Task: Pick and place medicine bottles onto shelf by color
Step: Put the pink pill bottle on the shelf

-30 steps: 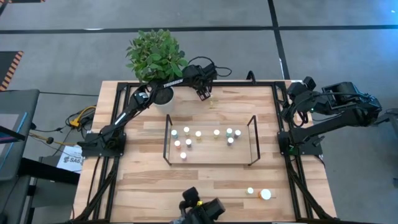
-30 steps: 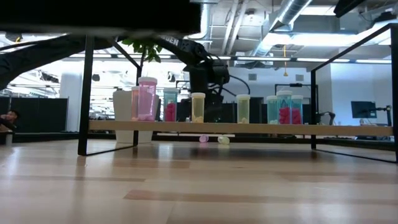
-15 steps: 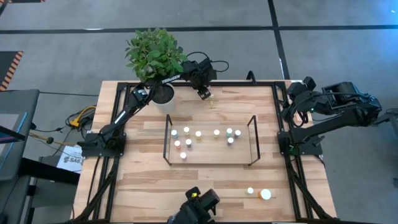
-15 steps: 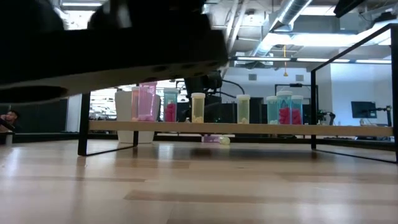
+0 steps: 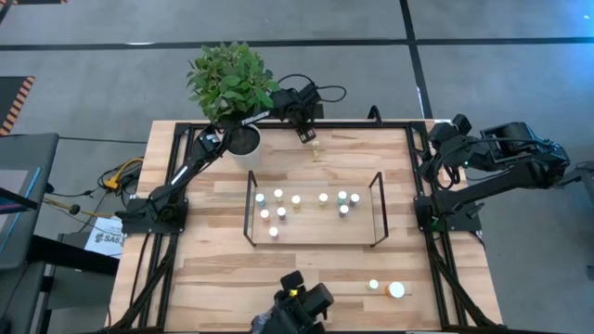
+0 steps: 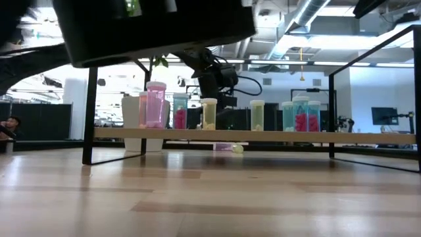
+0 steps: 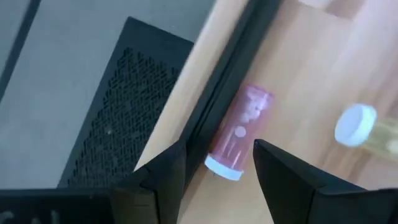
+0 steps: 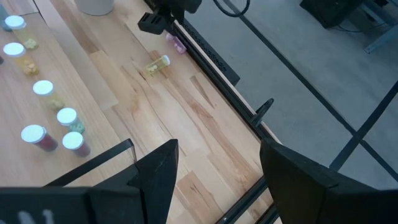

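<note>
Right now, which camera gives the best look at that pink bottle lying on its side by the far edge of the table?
The left wrist view: the pink bottle is near the middle of the picture, lying on its side beside the table's black edge rail, seen between the left gripper's open fingers. The right wrist view shows it small and far off. The low view shows a sliver under the shelf. The high view barely shows it.

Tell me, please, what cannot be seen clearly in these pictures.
- High view: a dark object at the bottom edge covers part of the table.
- Low view: a dark blurred shape across the top hides the upper room; the lying pink bottle is half hidden by the shelf.
- Left wrist view: the yellow bottle is cut off by the edge.
</note>
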